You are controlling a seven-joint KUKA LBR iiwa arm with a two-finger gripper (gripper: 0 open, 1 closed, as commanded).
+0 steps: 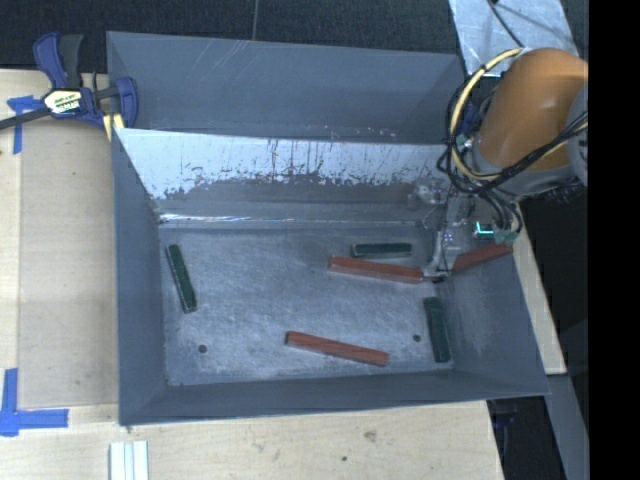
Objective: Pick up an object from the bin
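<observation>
Gripper [440, 266] low over the floor of the grey bin [300, 98]; whether it is apart or together cannot be told. A red-brown stick [375, 268] lies at its view-left side, with its near end at the gripper's tip. A dark green stick [381, 251] lies just beyond the red-brown one, and a second green stick [437, 330] lies just below the gripper.

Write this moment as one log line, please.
gripper: over right end of middle red-brown stick | nearest: green stick just behind

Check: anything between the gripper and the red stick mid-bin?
Nothing visible. The gripper sits at the right end of the red stick; a green stick lies close beside it, toward the far wall.
</observation>
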